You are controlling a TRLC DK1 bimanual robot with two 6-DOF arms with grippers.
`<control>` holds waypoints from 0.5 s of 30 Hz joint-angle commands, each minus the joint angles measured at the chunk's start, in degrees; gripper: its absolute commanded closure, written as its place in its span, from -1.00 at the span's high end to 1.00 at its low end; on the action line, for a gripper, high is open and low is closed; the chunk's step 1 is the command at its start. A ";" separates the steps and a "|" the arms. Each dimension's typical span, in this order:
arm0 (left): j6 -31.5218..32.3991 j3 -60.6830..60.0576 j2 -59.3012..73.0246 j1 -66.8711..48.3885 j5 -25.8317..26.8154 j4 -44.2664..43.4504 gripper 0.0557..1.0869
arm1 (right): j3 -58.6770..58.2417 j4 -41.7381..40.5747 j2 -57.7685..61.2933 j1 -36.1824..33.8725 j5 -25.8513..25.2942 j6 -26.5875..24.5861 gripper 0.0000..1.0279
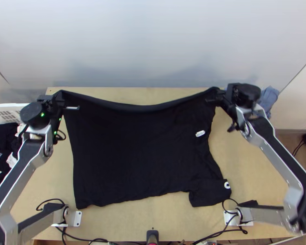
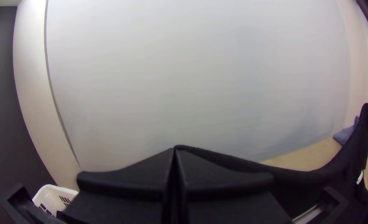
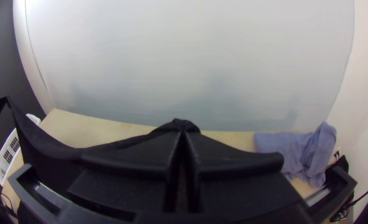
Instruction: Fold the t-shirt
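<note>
The black t-shirt (image 1: 140,151) hangs by its far edge between both grippers, that edge sagging in the middle, its lower part reaching toward the table's near side. My left gripper (image 1: 60,98) is shut on the far left corner; in the left wrist view the fingers of the left gripper (image 2: 174,152) meet with cloth (image 2: 217,157) at their tips. At the far right corner my right gripper (image 1: 217,96) is shut on the shirt; in the right wrist view a bunched bit of cloth (image 3: 182,123) sticks out at the tips of the right gripper (image 3: 183,135).
A white basket (image 1: 6,108) with dark and white clothes stands at the table's left. Blue-grey cloth (image 3: 283,147) lies at the table's far right. A pale wall (image 1: 153,45) rises behind the wooden table (image 1: 242,163).
</note>
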State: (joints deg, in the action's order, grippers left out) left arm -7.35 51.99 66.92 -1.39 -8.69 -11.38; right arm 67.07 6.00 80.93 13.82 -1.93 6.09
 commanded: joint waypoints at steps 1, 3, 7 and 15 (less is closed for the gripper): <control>-0.12 4.61 9.20 0.07 -0.10 -2.51 -0.92 | 6.67 -5.30 12.94 -0.64 -1.67 0.24 -0.94; -0.03 6.02 11.48 0.07 -0.10 -2.60 -0.92 | 6.58 -8.11 15.49 -0.55 -2.28 0.50 -0.94; 0.68 9.27 16.93 0.25 -0.10 -2.69 -0.92 | 6.85 -12.77 19.97 -0.99 -3.43 1.47 -0.94; 1.11 16.04 27.74 0.33 -1.60 -2.86 -0.92 | 10.45 -17.60 29.29 -2.40 -4.31 1.03 -0.94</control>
State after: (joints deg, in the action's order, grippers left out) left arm -6.63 62.67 86.08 -1.17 -9.43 -13.89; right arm 74.04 -8.10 102.32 12.58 -5.58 7.20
